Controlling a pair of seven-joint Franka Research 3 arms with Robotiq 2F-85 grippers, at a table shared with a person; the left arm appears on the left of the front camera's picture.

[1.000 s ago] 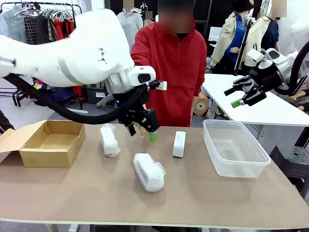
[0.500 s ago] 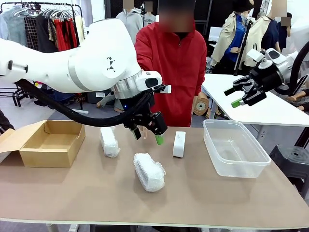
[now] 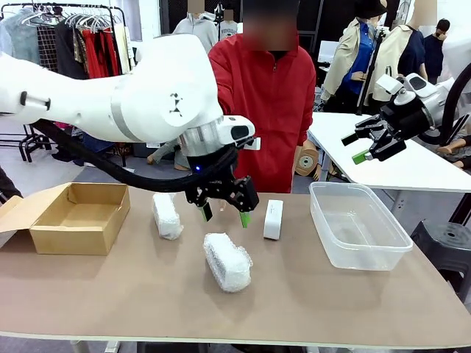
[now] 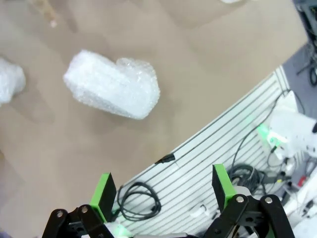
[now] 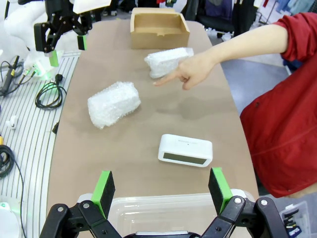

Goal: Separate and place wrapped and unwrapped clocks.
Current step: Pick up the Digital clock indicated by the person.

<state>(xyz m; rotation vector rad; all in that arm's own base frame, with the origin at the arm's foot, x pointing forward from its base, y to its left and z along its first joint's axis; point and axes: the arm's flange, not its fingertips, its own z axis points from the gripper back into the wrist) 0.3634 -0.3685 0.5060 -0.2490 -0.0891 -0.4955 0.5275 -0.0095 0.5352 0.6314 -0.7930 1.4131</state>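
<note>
Hovering left fingers [image 3: 243, 213] wide open, empty; right fingers [image 3: 359, 157] likewise; nearer wrapped clock [image 3: 227, 261] long axis far-left to near-right.

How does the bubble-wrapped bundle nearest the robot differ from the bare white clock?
The near bundle is covered in crinkly bubble wrap; the bare clock is smooth, its display visible in the right wrist view. The near bundle looks bulkier and rounded; the bare clock is slimmer and sharp-edged. Both are white, oblong and rest on the table.
</note>
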